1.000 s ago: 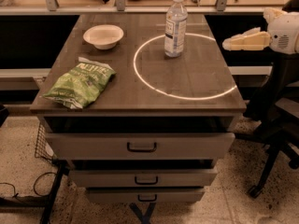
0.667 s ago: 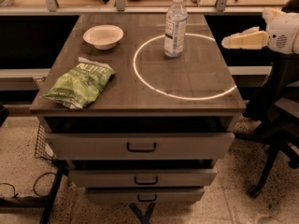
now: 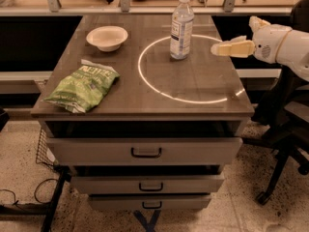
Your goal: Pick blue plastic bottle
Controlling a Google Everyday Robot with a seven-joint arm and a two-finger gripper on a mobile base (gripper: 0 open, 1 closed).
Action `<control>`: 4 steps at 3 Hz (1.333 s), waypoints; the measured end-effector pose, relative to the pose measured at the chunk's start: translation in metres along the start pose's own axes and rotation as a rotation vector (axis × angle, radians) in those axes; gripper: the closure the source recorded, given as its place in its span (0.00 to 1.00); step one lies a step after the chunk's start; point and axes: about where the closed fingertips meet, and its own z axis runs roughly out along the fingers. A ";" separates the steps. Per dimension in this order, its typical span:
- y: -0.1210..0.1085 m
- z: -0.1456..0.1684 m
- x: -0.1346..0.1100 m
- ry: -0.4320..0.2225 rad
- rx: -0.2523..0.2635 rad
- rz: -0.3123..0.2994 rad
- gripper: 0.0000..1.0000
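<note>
The blue plastic bottle [image 3: 182, 27] stands upright at the back of the table top, just inside the far edge of a circle of reflected white light. It is clear and bluish, with a white cap and a white-and-blue label. My gripper [image 3: 216, 49] comes in from the right at about the height of the bottle's lower half. It points left at the bottle and stops a short gap to its right, touching nothing.
A white bowl [image 3: 107, 37] sits at the back left and a green chip bag [image 3: 82, 85] at the front left. The table [image 3: 145, 108] has several drawers below. A black office chair [image 3: 285, 124] stands to the right, under my arm.
My gripper has moved left, closer to the bottle. The bottle, bowl and chip bag have not moved.
</note>
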 end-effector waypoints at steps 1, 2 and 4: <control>0.006 0.051 0.006 -0.025 -0.080 0.025 0.00; 0.008 0.082 0.002 -0.028 -0.122 0.033 0.00; 0.008 0.129 -0.005 -0.042 -0.176 0.048 0.00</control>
